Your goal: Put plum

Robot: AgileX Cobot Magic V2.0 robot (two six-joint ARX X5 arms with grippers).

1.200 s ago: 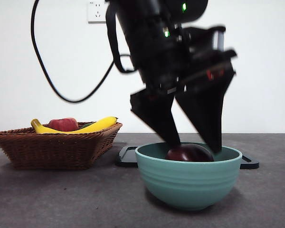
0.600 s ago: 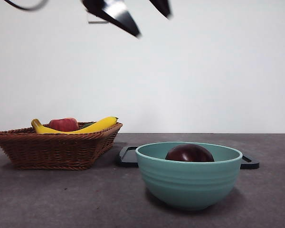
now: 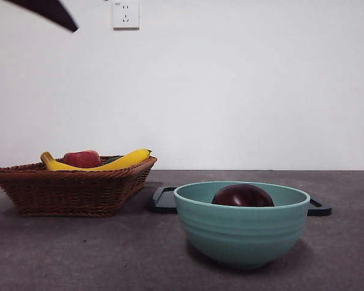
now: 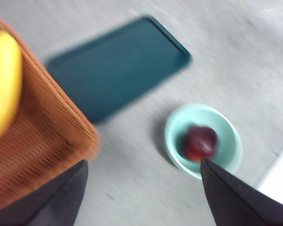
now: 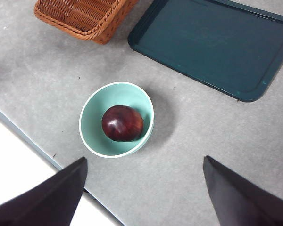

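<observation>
Inside teal bowl (image 3: 241,224), near its middle: plum (image 3: 242,196), dark maroon, glossy, resting free, nothing touching it from above. Bowl stands on grey table (image 3: 79,254), just beside dark tray (image 5: 212,44). Wicker basket (image 3: 70,185) off to side holds banana (image 3: 124,160) and red fruit (image 3: 80,159). Left gripper (image 4: 141,188) high above table, jaws spread wide, nothing between. Right gripper (image 5: 144,188) likewise high, jaws wide apart, nothing held. Wall socket (image 3: 125,14) behind.
</observation>
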